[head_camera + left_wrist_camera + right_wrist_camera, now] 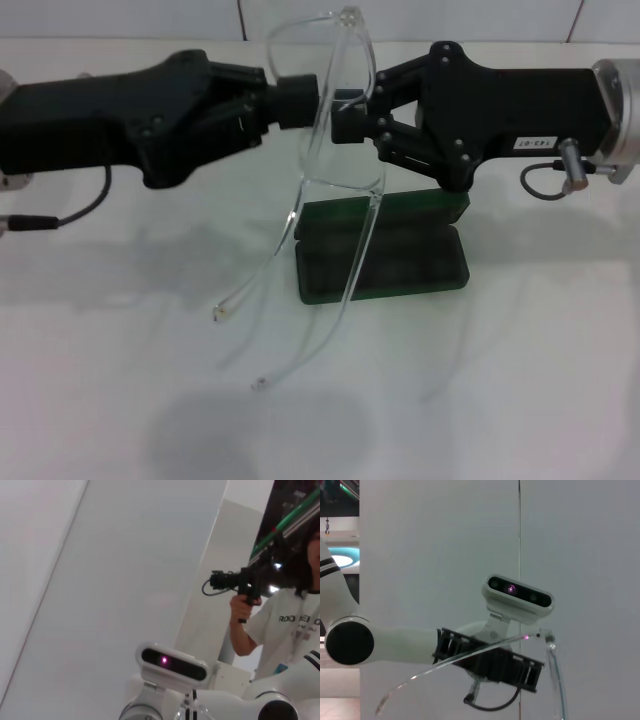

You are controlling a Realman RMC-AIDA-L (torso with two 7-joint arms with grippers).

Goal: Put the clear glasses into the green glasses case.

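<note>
While the clear glasses [335, 130] hang in the air above the open green case [385, 258] near the table's [540, 390] far edge, pinched by our left pincer [300, 100] and right pincer [347, 115], we judge the lowering into the case still undone.

Both claws are matte black, built of angular, faceted plates dotted with small round screws. The left claw [290, 100] fills the upper left of the head view, its body tapering into a blunt round tip; a thin black cable loops out beneath it at the left edge. The right claw [350, 112] sits upper right, showing linked bars, a small white label with dark printing, a silver wrist collar and a short grey cable with a metal plug. In the wrist views the robot's body is glossy white, with rounded joints capped in black and a white wrist camera bar glowing pink.
</note>
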